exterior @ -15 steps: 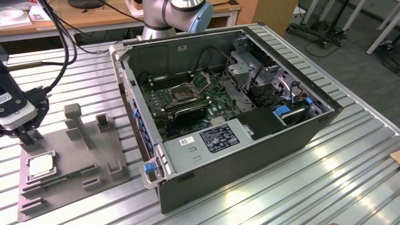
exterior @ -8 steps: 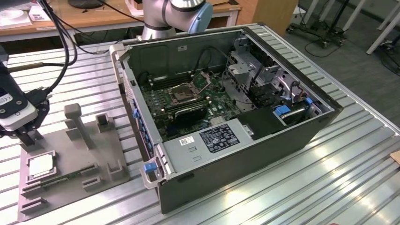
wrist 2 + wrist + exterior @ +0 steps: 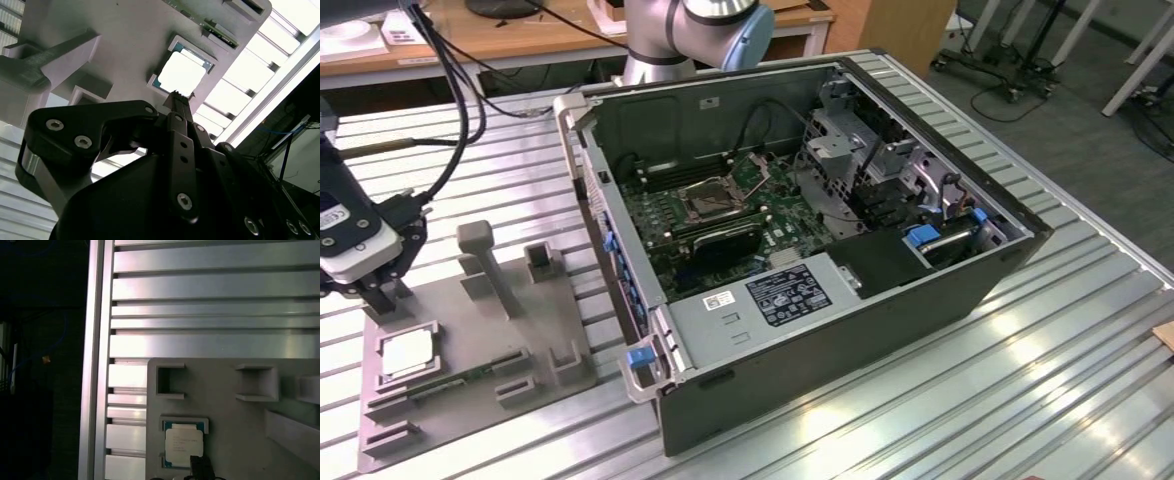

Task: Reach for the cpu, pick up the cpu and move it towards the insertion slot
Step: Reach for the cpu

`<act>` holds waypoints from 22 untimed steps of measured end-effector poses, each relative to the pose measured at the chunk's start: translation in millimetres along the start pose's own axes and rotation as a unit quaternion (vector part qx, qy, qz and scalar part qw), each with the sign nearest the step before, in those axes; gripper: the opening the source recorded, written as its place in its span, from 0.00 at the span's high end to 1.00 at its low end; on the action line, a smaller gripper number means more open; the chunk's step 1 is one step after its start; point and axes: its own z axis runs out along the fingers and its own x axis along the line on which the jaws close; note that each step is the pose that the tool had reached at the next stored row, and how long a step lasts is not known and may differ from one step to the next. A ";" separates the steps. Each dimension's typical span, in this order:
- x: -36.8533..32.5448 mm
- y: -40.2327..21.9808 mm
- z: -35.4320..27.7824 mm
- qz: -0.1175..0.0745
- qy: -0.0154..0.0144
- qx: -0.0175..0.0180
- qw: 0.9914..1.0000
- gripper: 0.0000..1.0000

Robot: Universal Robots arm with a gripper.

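Your gripper hangs tip-down right over one edge of the cpu. Tbh I can't tell how wide it's open, you only get it edge-on from these angles. Pretty sure it's got hold of nothing tho: the cpu lies flat in its square recess in the grey fixture, pale face up. Whether the tip is touching it or just above, can't say. Progress-wise the reach looks basically done, the pick isn't, and the whole carry is left. The slot is well apart from there, on the green board inside the open pc case, toward the exterior view's right, shiny frame w/ dark centre. Pose: the wrist sits at the exterior view's left edge, pointing pretty much straight down at the fixture's corner, w/ cables looping up off it. The arm's base is out of view. Fixture and case both sit on the slatted alu table.
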 end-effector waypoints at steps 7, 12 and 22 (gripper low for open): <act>2.0 -0.8 6.6 0.000 0.000 0.000 1.000 0.89; 3.5 -2.8 11.4 0.000 0.000 0.000 1.000 0.89; 6.5 -5.7 20.1 0.000 0.000 0.000 1.000 0.89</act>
